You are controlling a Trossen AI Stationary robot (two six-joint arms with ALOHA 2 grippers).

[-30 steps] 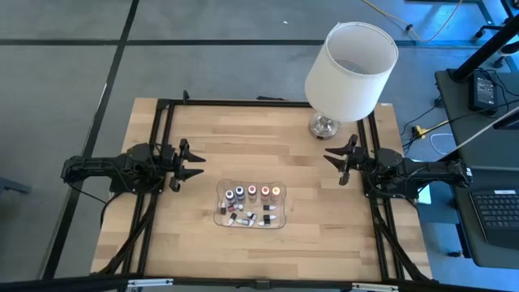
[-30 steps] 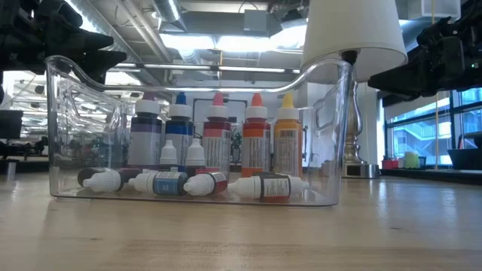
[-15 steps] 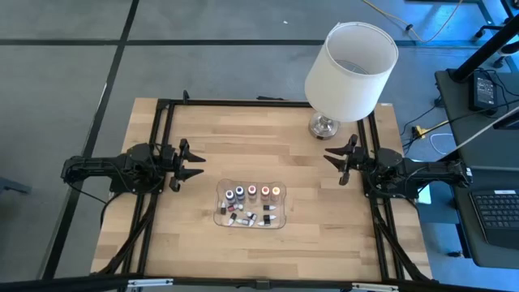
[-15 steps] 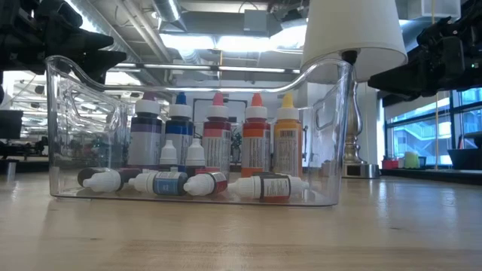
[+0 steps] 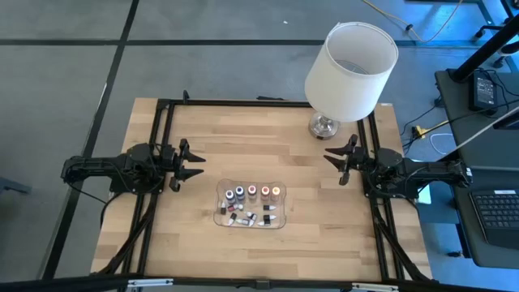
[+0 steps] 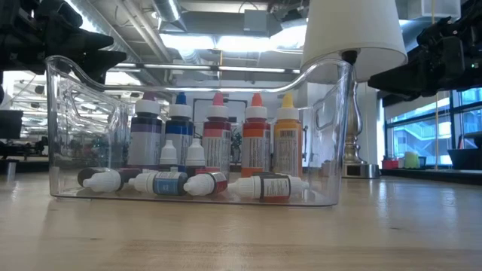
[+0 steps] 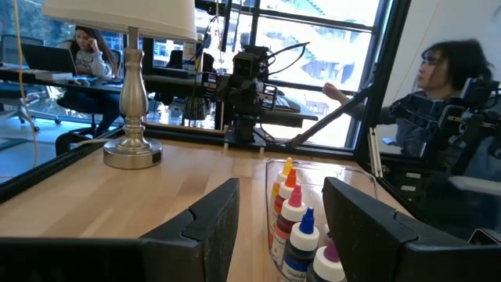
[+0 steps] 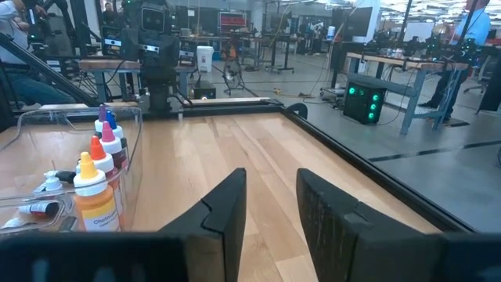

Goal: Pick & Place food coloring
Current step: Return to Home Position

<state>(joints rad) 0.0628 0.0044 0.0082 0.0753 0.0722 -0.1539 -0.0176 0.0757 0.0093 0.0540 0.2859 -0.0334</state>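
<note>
The left jaws are released and hold nothing, their two dark fingers [image 7: 205,227] spread with bare wood between them. They hang over the left side of the desk [image 5: 243,138], just inside its black frame [image 5: 162,130], at the end of the left arm [image 5: 122,170], which reaches in across the left edge. The right jaws mirror them over the right side, also released and empty, with a narrower gap between the fingers [image 8: 227,205]; the right arm [image 8: 0,0] [image 5: 405,174] comes in over the right edge.

Between the two sets of jaws, a little nearer the front edge than the back, sits the clear tray [image 5: 216,207], well apart from both. All the food coloring [image 6: 218,143] is inside it: five taller bottles stand upright in a row along its back wall — dark purple, blue, pink-red, orange and yellow caps. The small white-capped ones lie mostly on their sides in front of them, with a couple standing upright among them.

There is open wood on every side of the tray. The widest stretch runs from the tray to the back edge, bare right across until the lamp [image 5: 351,61], whose metal base [image 5: 323,126] stands at the back right corner, close to the frame. The shade overhangs that corner and the edge beyond it. A narrower strip of wood lies between the tray and the front edge.

Past the desk, a person [image 7: 446,74] sits off to one side.
</note>
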